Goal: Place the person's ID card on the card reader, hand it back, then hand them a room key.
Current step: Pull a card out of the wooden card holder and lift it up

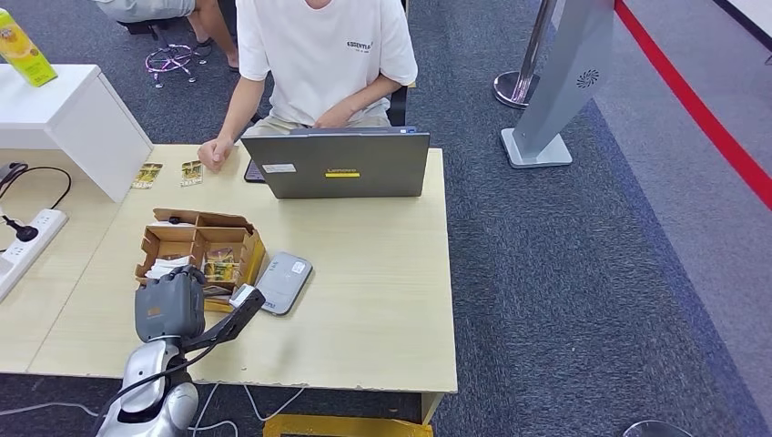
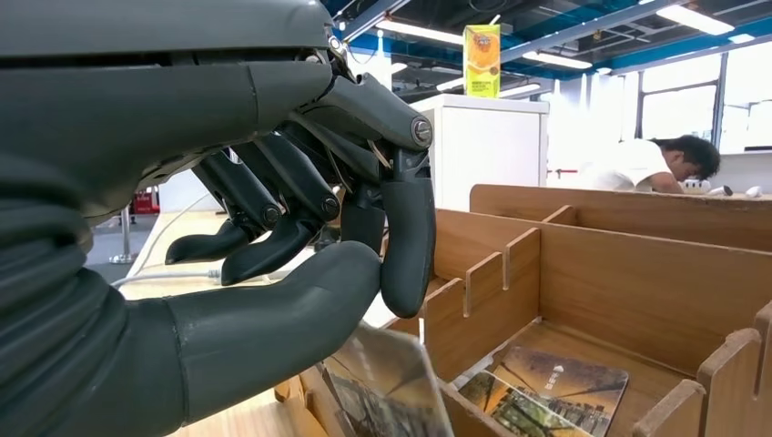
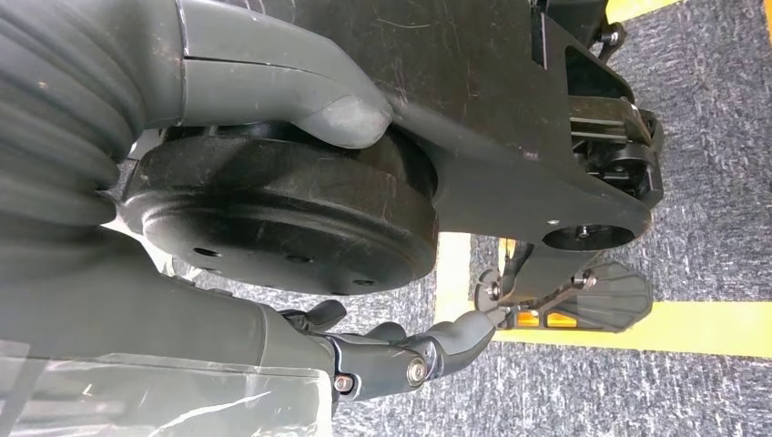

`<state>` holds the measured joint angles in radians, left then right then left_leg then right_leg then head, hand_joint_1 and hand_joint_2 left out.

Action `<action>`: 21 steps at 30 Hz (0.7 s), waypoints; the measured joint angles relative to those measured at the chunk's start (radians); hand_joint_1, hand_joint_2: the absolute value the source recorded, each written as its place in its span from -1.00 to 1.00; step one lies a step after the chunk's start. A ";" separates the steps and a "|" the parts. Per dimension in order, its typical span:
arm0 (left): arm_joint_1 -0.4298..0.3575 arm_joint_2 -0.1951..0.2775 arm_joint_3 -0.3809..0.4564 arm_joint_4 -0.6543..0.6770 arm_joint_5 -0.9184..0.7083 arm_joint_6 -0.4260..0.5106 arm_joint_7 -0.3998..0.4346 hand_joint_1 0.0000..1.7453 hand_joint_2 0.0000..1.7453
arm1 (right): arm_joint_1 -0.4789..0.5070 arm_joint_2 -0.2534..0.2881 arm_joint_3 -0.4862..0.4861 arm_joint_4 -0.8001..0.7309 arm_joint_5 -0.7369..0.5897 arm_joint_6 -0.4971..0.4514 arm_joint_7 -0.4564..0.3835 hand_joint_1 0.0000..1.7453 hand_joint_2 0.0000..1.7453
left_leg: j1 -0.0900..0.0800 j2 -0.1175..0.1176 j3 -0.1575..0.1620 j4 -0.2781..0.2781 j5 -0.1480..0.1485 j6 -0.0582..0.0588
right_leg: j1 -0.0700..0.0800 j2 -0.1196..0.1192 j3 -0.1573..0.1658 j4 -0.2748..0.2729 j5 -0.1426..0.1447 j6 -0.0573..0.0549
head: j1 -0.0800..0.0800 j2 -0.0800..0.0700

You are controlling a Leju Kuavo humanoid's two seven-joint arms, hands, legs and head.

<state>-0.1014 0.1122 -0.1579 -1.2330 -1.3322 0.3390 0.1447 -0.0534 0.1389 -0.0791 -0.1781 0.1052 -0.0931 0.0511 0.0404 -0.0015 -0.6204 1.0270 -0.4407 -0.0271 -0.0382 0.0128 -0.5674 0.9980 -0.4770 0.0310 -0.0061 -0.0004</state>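
Card reader [image 1: 283, 282] right of wooden tray [image 1: 238, 222]; laptop [image 1: 337, 164] behind both.

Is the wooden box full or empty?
Neither: the wooden box is partly filled. Cards lie in some compartments, and white papers in another.

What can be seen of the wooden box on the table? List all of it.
The wooden box is open-topped, light plywood by its look, split by slotted dividers into compartments. It sits flat on the table, left of the grey card reader. Picture cards lie in some compartments. The left hand hovers at its near edge; contact unclear.
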 joint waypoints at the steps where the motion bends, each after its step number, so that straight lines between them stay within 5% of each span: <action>1: 0.002 0.000 0.000 0.000 -0.001 0.012 -0.006 1.00 1.00 | 0.000 0.000 -0.001 0.000 0.001 0.000 0.000 -1.00 1.00 | 0.000 0.000 0.000 0.000 0.000 0.000 | 0.000 0.000 0.000 0.000 0.000 0.000 | 0.000 0.000; 6: 0.028 0.000 0.000 -0.043 -0.001 0.082 -0.040 1.00 1.00 | 0.000 0.000 -0.006 0.000 0.005 -0.001 0.000 -1.00 1.00 | 0.000 0.000 0.000 0.000 0.000 0.000 | 0.000 0.000 0.000 0.000 0.000 0.000 | 0.000 0.000; 10: 0.040 0.000 0.000 -0.075 0.001 0.093 -0.045 -1.00 1.00 | 0.000 0.000 -0.006 0.000 0.007 -0.001 -0.001 -1.00 1.00 | 0.000 0.000 0.000 0.000 0.000 0.000 | 0.000 0.000 0.000 0.000 0.000 0.000 | 0.000 0.000; 21: 0.120 0.009 -0.037 -0.254 0.002 0.084 -0.072 -1.00 1.00 | 0.001 0.000 -0.029 0.000 0.003 -0.005 -0.007 -1.00 1.00 | 0.000 0.000 0.000 0.000 0.000 0.000 | 0.000 0.000 0.000 0.000 0.000 0.000 | 0.000 0.000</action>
<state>0.0190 0.1212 -0.1948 -1.4871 -1.3300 0.4232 0.0722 -0.0525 0.1392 -0.1084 -0.1781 0.1085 -0.0978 0.0438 0.0403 -0.0016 -0.6206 1.0271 -0.4409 -0.0271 -0.0383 0.0127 -0.5677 0.9979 -0.4771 0.0310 -0.0061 -0.0004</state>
